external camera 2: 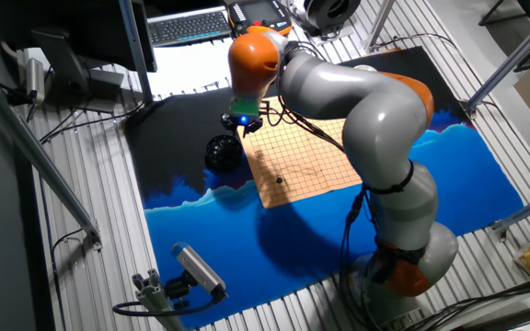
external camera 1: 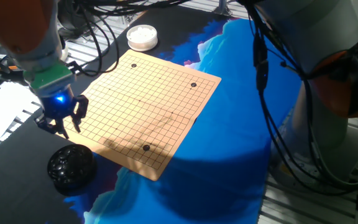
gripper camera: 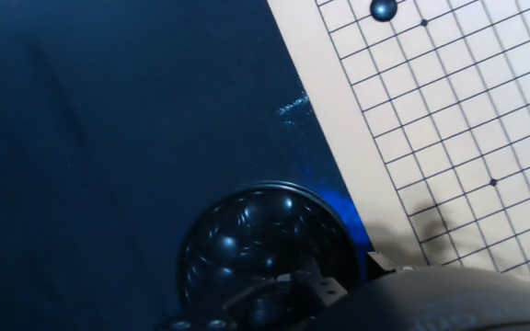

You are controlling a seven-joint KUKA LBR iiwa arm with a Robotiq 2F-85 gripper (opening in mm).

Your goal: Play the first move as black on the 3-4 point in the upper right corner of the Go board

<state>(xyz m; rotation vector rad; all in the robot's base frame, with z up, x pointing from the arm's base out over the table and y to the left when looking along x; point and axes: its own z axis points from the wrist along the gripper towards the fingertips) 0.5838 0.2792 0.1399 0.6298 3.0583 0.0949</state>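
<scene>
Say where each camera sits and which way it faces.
One fixed view: above the table, angled down, facing the wooden gridded Go board; gripper visible.
Other fixed view: high overhead, looking down; whole grey-and-orange arm visible.
Hand view: on the hand, looking down at the round bowl of black stones.
All show board and bowl.

Tan Go board (external camera 1: 148, 106), black grid; glossy black bowl (external camera 1: 71, 167); white bowl (external camera 1: 142, 37); blue cloth (external camera 1: 229, 124).
</scene>
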